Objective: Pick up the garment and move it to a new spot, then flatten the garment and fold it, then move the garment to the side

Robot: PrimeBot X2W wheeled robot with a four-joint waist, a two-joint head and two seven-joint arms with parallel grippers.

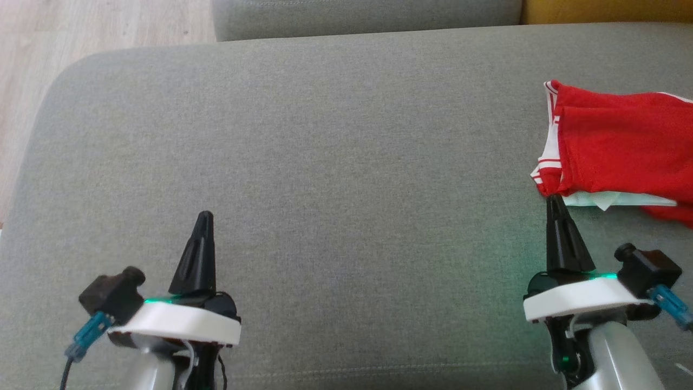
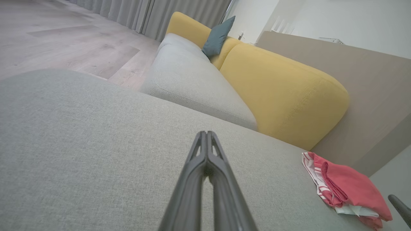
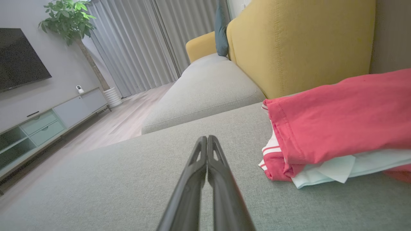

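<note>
**While both grippers stand shut and empty: folded jersey at the seat cushion's right end**

Since every place below is reckoned from it, entry one is the broad grey woven-fabric seat cushion. Another grey cushion and, farther right, a mustard-yellow padded backrest stand beyond its far side, and pale wood-plank floor lies off its left end.

Item: red folded jersey garment with white, red-striped sleeve trim. It lies on the cushion's right end, in layers, with a pale inner layer peeping out along the near side. The striped trim faces the cushion's middle. Its long axis appears to run along the cushion's length, though the far end is cut off by the head view's edge.

Item: right gripper. Its two long dark fingers are pressed together with nothing between them. The tip is just beside the garment's near corner, on the side facing the cushion's middle. The right wrist view shows bare cushion between tip and cloth.

Item: left gripper. It is likewise closed on nothing, over the cushion's near-left part, well apart from the garment.

Judgement: the garment looks folded and set aside, so the task seems at or near its end. Any further handling falls to the right arm, which is plainly nearer, the cloth lying ahead and toward the cushion's right end.
</note>
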